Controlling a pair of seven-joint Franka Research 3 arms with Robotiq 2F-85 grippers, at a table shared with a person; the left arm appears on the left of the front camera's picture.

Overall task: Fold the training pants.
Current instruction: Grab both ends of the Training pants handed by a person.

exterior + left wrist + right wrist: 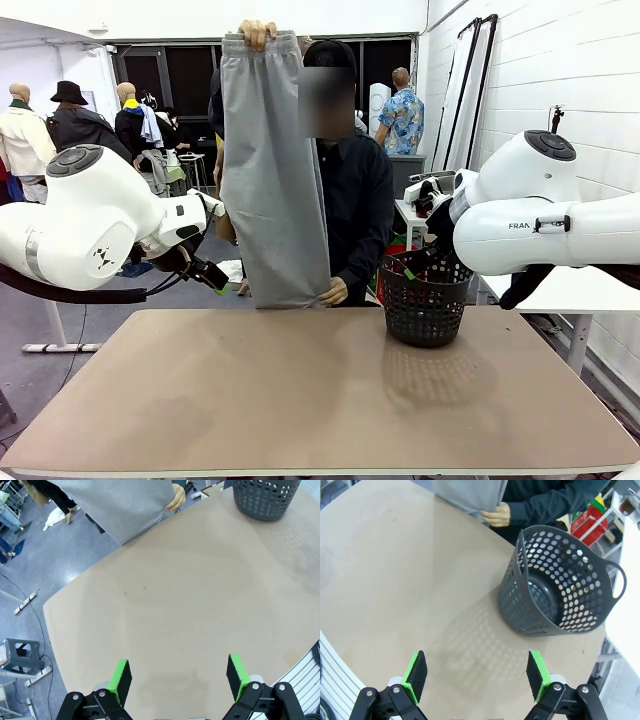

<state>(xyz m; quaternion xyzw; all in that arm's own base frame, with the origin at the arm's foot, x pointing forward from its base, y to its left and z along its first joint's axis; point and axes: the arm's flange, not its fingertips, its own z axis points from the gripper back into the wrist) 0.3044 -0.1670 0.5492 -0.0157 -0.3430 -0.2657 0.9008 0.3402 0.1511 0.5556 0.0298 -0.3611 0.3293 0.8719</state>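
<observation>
Nearest me is the near edge of the worktop point(300, 430), bare and tan. My left jaws hang over its left side, spread wide, green pads point(120, 676) well apart and gripping nothing. Past the far edge, left of the middle, a person holds the grey pants point(268, 170) up in the air. One hand point(258, 33) is at the top and the other hand point(333, 293) is at the bottom hem, right by the far edge. So their long axis stands upright, off the worktop, across from me. To their right a black basket point(428, 300) stands near the far right corner. My right jaws hover near it, just as wide and empty. I judge my left arm the nearer to the cloth.
</observation>
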